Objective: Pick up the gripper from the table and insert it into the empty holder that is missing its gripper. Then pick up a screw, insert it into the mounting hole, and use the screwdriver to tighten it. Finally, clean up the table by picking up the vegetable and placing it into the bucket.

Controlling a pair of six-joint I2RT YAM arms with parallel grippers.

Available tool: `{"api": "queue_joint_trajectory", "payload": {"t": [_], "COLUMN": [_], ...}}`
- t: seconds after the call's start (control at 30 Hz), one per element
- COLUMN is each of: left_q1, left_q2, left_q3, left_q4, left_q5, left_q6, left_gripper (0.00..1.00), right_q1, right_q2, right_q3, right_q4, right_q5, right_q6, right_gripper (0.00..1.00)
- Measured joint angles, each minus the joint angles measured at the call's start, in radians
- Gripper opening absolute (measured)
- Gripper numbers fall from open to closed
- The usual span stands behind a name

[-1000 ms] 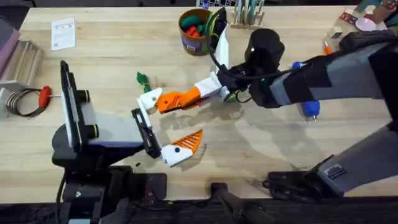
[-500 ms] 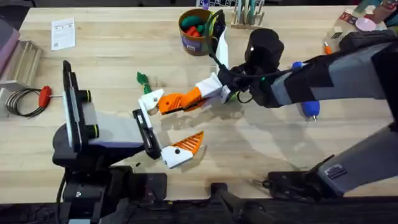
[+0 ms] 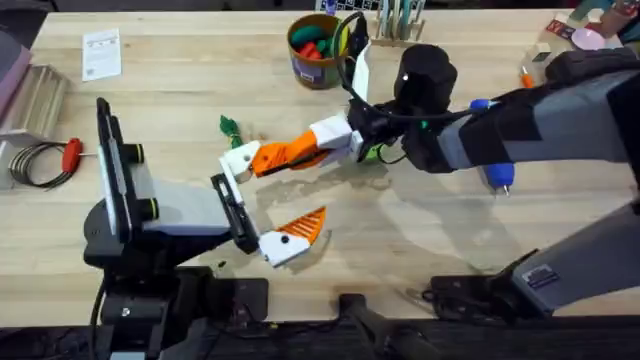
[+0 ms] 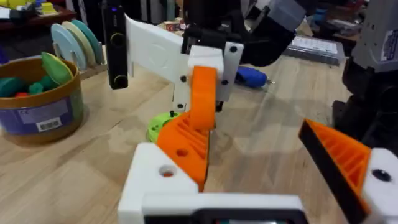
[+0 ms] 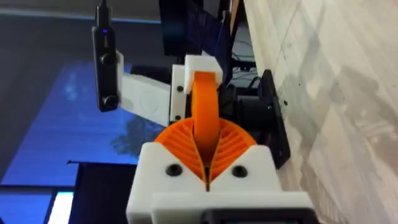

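Observation:
My right gripper (image 3: pixel 312 148) is shut on the orange ribbed gripper (image 3: pixel 280 156) and holds its end against the white holder (image 3: pixel 238 160), the far finger of my open left gripper (image 3: pixel 266 198). The left wrist view shows the orange gripper (image 4: pixel 185 144) lying on the holder (image 4: pixel 155 186), pinched by the right gripper (image 4: pixel 202 93). From the right wrist, the orange gripper (image 5: pixel 205 102) runs edge-on to the holder (image 5: pixel 200 64). The vegetable (image 3: pixel 230 128) lies on the table (image 3: pixel 180 60). The bucket (image 3: pixel 315 48) stands at the back. The blue screwdriver (image 3: pixel 497 176) pokes out from under the right arm.
A round green disc (image 3: pixel 372 153) lies under the right wrist. A red-handled tool (image 3: pixel 71 152) and a wire coil (image 3: pixel 35 162) sit at the left edge, with a paper card (image 3: pixel 101 52) behind them. A rack of tools (image 3: pixel 398 22) stands next to the bucket.
My right gripper has carried the orange gripper slightly toward the far side. The left arm's holder has stayed where it was.

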Motion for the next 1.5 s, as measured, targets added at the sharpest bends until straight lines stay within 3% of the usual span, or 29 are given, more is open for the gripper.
{"api": "queue_joint_trajectory", "payload": {"t": [0.43, 0.87, 1.13, 1.5], "left_q1": [0.0, -0.011, -0.011, -0.011], "left_q2": [0.0, 0.0, 0.0, 0.0], "left_q3": [0.0, 0.0, 0.0, 0.0], "left_q4": [-0.003, -0.006, -0.007, -0.007], "left_q5": [0.014, 0.051, 0.054, 0.054], "left_q6": [-0.006, 0.009, 0.011, 0.011], "left_gripper": [0.985, 0.985, 0.985, 0.985], "right_q1": [-0.006, -0.036, -0.057, 0.001], "right_q2": [-0.002, -0.105, -0.145, -0.145], "right_q3": [-0.059, -0.129, -0.15, -0.15], "right_q4": [0.094, 0.068, 0.056, 0.049], "right_q5": [0.044, 0.026, -0.068, -0.143], "right_q6": [-0.006, -0.011, -0.014, -0.06], "right_gripper": [0.007, 0.007, 0.007, 0.007]}}
